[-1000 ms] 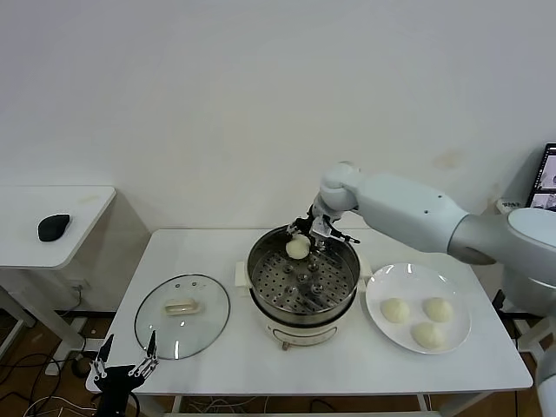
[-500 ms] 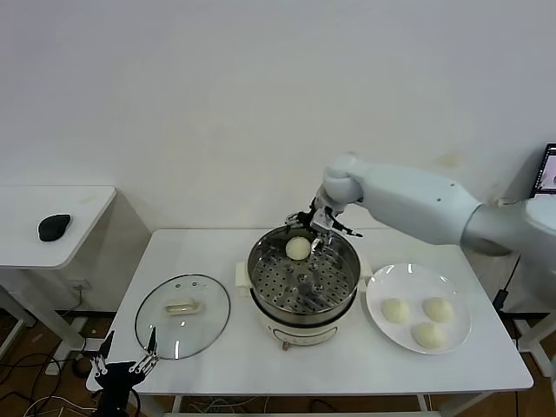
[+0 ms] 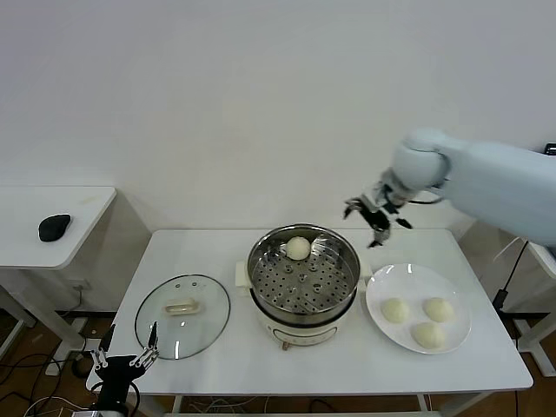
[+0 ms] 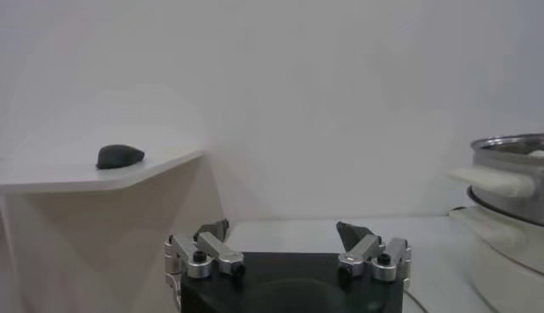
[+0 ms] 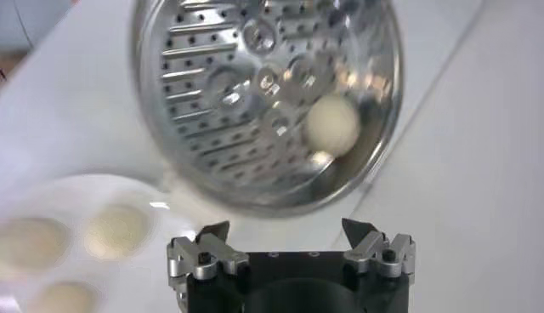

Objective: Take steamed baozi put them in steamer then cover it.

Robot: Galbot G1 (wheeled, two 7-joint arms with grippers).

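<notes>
The steel steamer (image 3: 303,282) stands mid-table on its cream base. One baozi (image 3: 298,248) lies on its perforated tray at the far edge; it also shows in the right wrist view (image 5: 331,123). Three more baozi (image 3: 395,310) (image 3: 438,308) (image 3: 426,334) lie on the white plate (image 3: 382,287) to the right. The glass cover (image 3: 182,315) lies flat on the table to the left of the steamer. My right gripper (image 3: 377,217) is open and empty, in the air above the gap between steamer and plate. My left gripper (image 3: 122,362) is open, parked above the table's front left corner.
A side table (image 3: 52,221) with a black mouse (image 3: 54,227) stands to the left. A monitor edge (image 3: 551,149) shows at the far right. The white wall is close behind the table.
My right gripper let go of the baozi at the steamer's far edge, then rose and swung to the right, toward the plate. The left arm has not moved.
</notes>
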